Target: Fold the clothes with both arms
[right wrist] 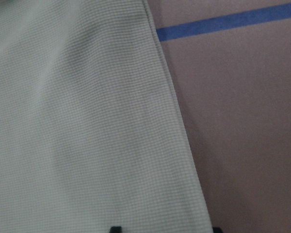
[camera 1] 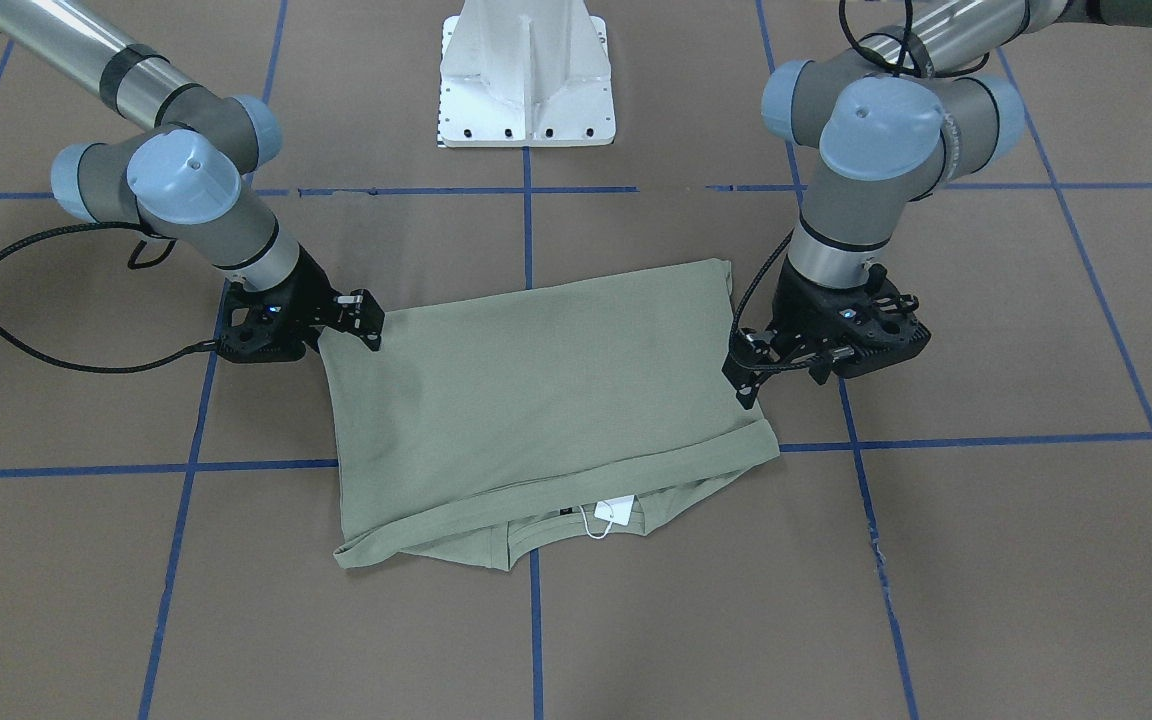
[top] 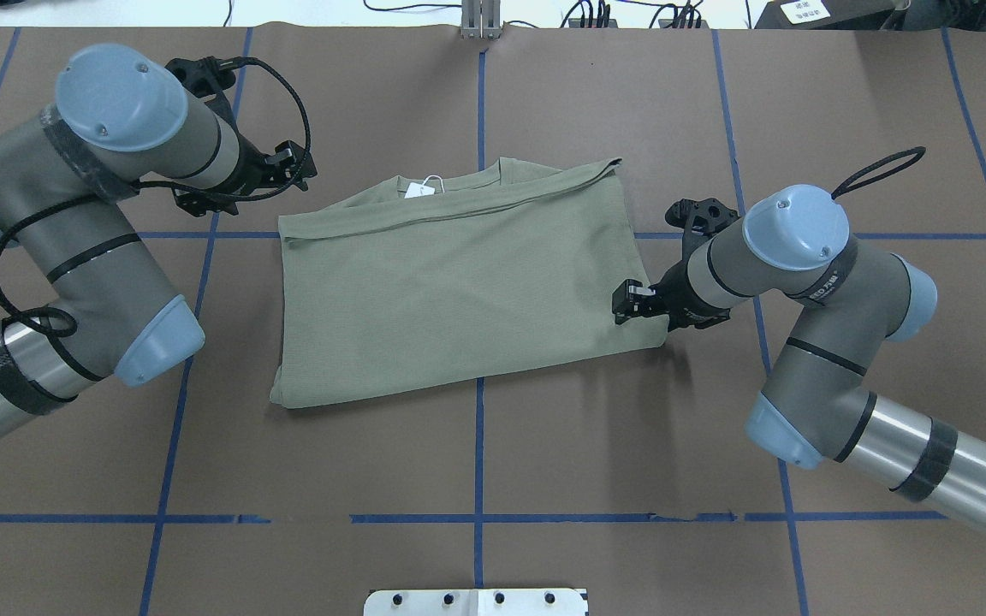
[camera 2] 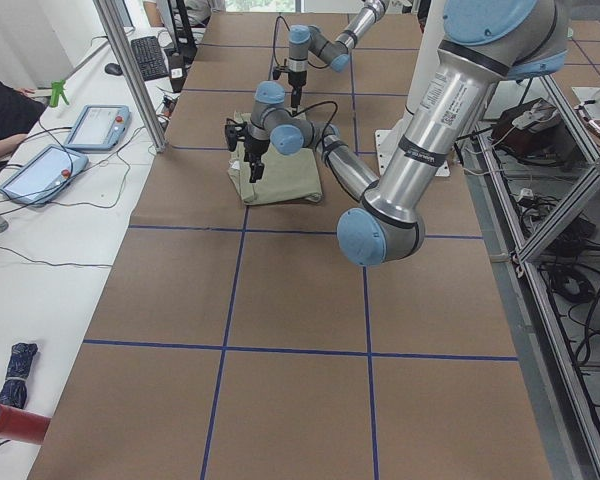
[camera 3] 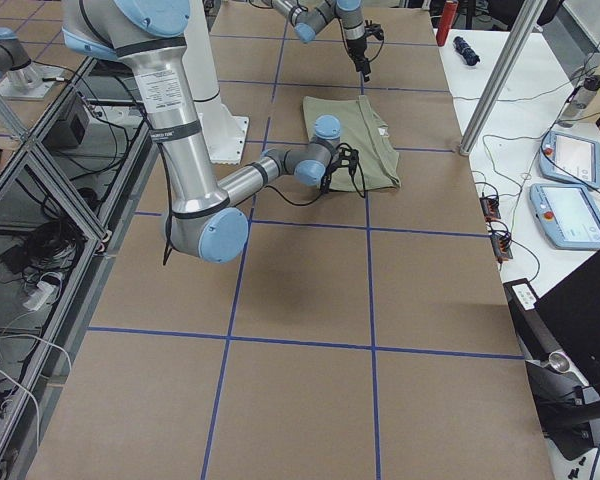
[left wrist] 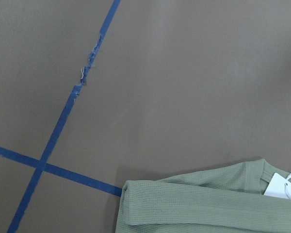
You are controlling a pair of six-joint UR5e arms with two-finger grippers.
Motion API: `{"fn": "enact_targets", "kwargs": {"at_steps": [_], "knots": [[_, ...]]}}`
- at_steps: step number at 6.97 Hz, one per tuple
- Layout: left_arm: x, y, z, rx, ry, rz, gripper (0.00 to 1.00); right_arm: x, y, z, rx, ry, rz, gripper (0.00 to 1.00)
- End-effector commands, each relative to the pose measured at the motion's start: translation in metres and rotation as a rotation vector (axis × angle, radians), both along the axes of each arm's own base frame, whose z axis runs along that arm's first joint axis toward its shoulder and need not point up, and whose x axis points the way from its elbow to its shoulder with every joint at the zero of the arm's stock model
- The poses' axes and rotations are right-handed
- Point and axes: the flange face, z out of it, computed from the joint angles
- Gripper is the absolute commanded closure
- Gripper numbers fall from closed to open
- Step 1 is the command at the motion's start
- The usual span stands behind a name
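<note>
I have the sage-green long-sleeved knit shirt [top: 459,291] lying in the middle of the brown surface [top: 630,445]. It is folded into a rough rectangle with no sleeves showing. A doubled band is turned over at the far end, so only the collar rim and the white hang tag [top: 414,189] peek out past it.

The right gripper [top: 627,304] sits low at the shirt's edge on the robot's right, near the hem-side corner. Its wrist view shows two fingertips apart with flat cloth between them, so I read it as spread and not pinching anything yet. I take this as lining up to grab that side.

The left gripper [top: 292,167] hangs just off the collar-end corner, apart from the cloth. Its wrist camera looks down on that corner from some height. Its fingers look parted and it carries nothing. I judge it must come down to the cloth before both arms can lift together.

Blue tape lines [top: 478,445] grid the surface, and one runs under the shirt. The white metal pedestal [camera 1: 526,75] stands behind the shirt, well apart from it. A looped black cable [top: 305,128] hangs close by the left gripper, and the loose tag could snag. Control tablets [camera 2: 95,125] lie on the side bench.
</note>
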Motion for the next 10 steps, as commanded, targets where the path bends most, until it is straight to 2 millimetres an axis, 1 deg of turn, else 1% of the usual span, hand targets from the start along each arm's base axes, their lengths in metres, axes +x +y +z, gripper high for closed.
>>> {"fn": "enact_targets", "kwargs": {"at_steps": [1,2,3,4,5,6,7,8,9,10], "knots": [[0.000,0.000,-0.003,0.002,0.005,0.000,0.01,0.002,0.000,0.000,-0.005,-0.003,-0.004,1.00],[0.001,0.000,-0.005,0.004,0.007,0.002,0.01,0.003,0.001,-0.001,-0.003,-0.006,-0.006,1.00],[0.001,0.000,-0.006,0.006,0.007,0.001,0.01,0.008,0.003,-0.002,-0.002,-0.010,-0.005,1.00],[0.001,0.000,-0.005,0.006,0.005,-0.002,0.01,0.026,0.022,0.006,-0.003,-0.010,-0.012,1.00],[0.000,0.000,-0.006,0.008,0.005,-0.003,0.01,0.042,0.058,0.012,-0.003,-0.016,-0.051,1.00],[-0.001,0.002,-0.006,0.011,0.007,-0.004,0.01,0.054,0.097,0.019,-0.017,-0.011,-0.094,1.00],[-0.003,0.002,-0.007,0.013,0.007,-0.007,0.01,0.065,0.142,0.014,-0.063,-0.006,-0.133,1.00],[-0.003,0.001,-0.007,0.023,-0.003,-0.021,0.01,0.066,0.192,0.006,-0.113,-0.001,-0.194,1.00],[-0.002,0.002,-0.007,0.028,-0.006,-0.022,0.01,0.070,0.241,0.007,-0.150,0.016,-0.273,1.00],[-0.002,0.002,-0.006,0.030,-0.010,-0.027,0.01,0.063,0.283,0.019,-0.191,0.058,-0.348,1.00]]}}
